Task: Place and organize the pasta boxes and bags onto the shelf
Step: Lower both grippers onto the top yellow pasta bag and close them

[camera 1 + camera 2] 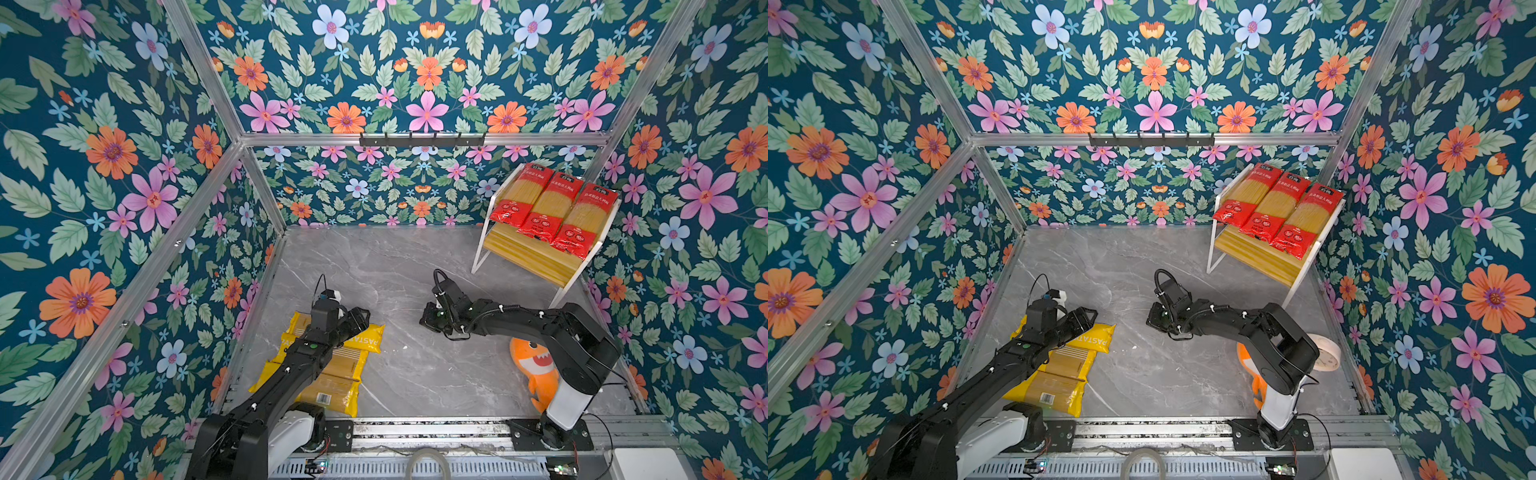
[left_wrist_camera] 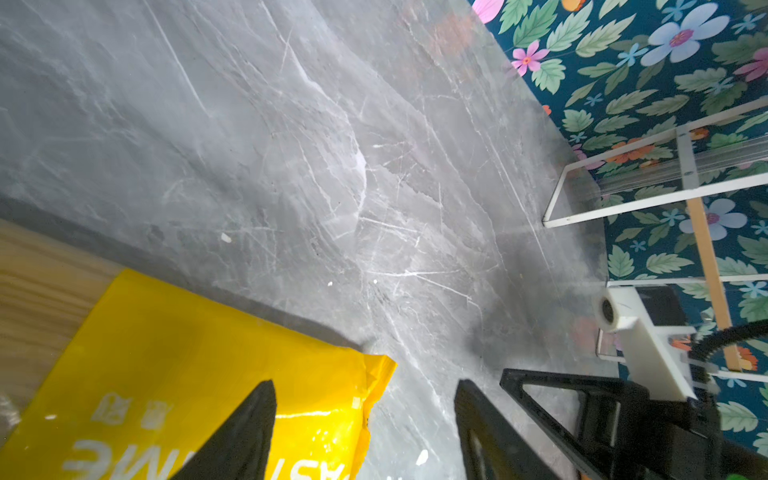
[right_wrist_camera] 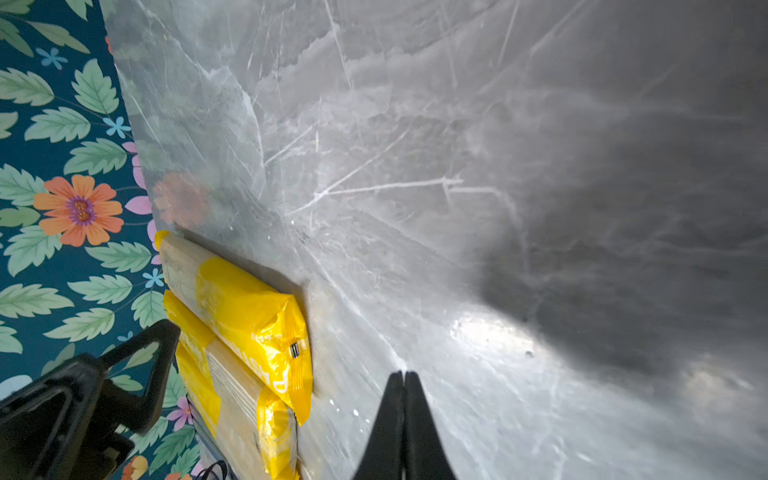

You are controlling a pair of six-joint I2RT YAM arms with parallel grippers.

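Three red pasta bags (image 1: pixel 552 208) lie side by side on the top tier of the shelf (image 1: pixel 536 257) at the back right; its lower slat board is bare. Three yellow "PASTATIME" pasta bags (image 1: pixel 332 370) (image 1: pixel 1067 365) lie together on the floor at the left. My left gripper (image 1: pixel 360 319) (image 2: pixel 365 399) hovers open over the right end of the farthest yellow bag (image 2: pixel 208 353), holding nothing. My right gripper (image 1: pixel 426 319) (image 3: pixel 403 376) is shut and empty, low over the bare floor in the middle, pointing towards the yellow bags (image 3: pixel 249 307).
An orange plush shark (image 1: pixel 536 365) lies on the floor beside the right arm's base, with a white round clock (image 1: pixel 1327 353) next to it. A black hook rail (image 1: pixel 422 141) hangs on the back wall. Floral walls close in three sides.
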